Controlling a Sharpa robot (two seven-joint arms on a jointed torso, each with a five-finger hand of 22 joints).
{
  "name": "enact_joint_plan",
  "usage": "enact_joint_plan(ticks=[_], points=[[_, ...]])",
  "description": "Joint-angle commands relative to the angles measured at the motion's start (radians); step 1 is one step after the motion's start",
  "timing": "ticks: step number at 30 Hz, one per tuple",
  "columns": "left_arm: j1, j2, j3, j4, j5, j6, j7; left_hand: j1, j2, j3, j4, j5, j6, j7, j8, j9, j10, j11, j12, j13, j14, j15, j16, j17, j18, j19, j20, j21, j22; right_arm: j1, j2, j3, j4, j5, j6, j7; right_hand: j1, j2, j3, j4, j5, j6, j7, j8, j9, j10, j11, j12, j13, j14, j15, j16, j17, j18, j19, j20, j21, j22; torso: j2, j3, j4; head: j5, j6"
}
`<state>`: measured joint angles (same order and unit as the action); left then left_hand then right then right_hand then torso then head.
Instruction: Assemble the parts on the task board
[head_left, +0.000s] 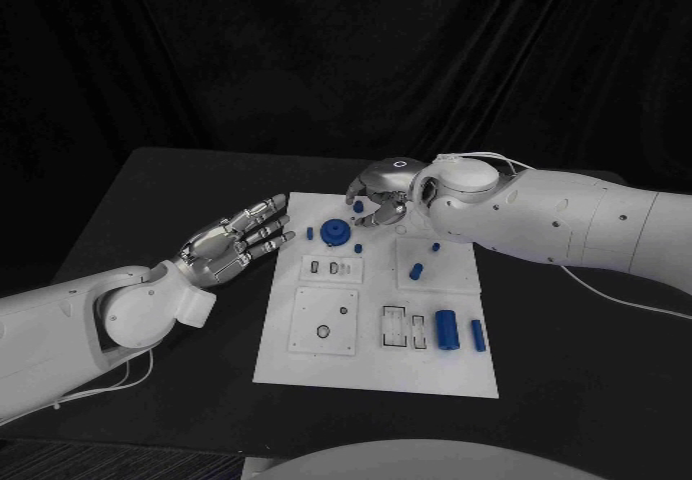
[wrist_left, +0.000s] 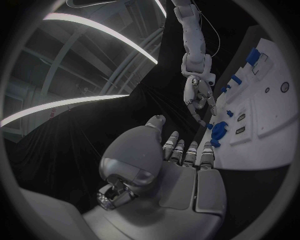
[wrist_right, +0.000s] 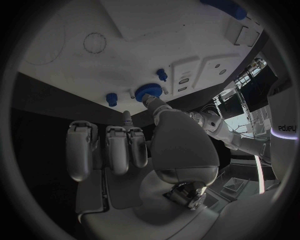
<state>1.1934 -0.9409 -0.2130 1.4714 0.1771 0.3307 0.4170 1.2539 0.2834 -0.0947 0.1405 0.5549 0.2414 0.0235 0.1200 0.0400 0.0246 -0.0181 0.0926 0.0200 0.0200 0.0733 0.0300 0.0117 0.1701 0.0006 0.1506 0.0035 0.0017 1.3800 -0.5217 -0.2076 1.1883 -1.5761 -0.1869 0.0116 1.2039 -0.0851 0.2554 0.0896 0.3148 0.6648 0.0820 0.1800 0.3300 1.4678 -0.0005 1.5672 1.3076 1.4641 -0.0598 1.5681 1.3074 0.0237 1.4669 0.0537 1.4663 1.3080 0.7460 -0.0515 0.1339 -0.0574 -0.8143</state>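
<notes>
The round blue part stands near the far left corner of the task board, with small blue pegs beside it. Your right hand hovers just above and beyond it, fingers curled down and apart, holding nothing. Its thumb tip sits close to the part. Descending off-centre could knock the part or the neighbouring pegs out of place. Your left hand hangs flat and spread beside the board's left edge, empty.
</notes>
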Motion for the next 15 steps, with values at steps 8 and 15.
enact_joint_plan(ticks=[8, 15], points=[[0.0, 0.001, 0.001, 0.001, 0.0, 0.012, 0.006, -0.011, 0.003, 0.002, -0.008, 0.004, -0.006, -0.005, 0.003, 0.0, -0.003, 0.003, 0.004, 0.001, -0.002, 0.007, 0.005, 0.001, -0.019, -0.001, 0.009, -0.004, -0.002, -0.002, 0.003, 0.001, 0.005, -0.004, -0.015, 0.009, 0.028, 0.013, -0.007, -0.026, -0.057, 0.024, -0.013, -0.016, -0.014, 0.103, -0.013, 0.004, 0.263, 0.107, -0.008, 0.003, 0.263, 0.003, 0.048, -0.007, 0.006, 0.228, 0.001, -0.0003, 0.0009, 0.001, 0.001], [0.0, 0.002, 0.001, 0.001, 0.0, 0.013, 0.007, -0.011, 0.003, 0.003, -0.009, 0.005, -0.006, -0.005, 0.003, 0.0, -0.003, 0.003, 0.004, 0.001, -0.002, 0.008, 0.005, 0.001, -0.019, 0.0, 0.009, -0.003, -0.002, -0.002, 0.014, 0.001, 0.007, -0.004, -0.002, 0.015, 0.002, 0.01, -0.04, -0.009, -0.111, 0.052, -0.004, -0.018, -0.02, 0.103, -0.008, 0.004, 0.263, 0.107, -0.005, 0.003, 0.263, 0.0, 0.053, -0.007, 0.014, 0.231, 0.0, -0.0008, 0.0025, -0.003, 0.0]])
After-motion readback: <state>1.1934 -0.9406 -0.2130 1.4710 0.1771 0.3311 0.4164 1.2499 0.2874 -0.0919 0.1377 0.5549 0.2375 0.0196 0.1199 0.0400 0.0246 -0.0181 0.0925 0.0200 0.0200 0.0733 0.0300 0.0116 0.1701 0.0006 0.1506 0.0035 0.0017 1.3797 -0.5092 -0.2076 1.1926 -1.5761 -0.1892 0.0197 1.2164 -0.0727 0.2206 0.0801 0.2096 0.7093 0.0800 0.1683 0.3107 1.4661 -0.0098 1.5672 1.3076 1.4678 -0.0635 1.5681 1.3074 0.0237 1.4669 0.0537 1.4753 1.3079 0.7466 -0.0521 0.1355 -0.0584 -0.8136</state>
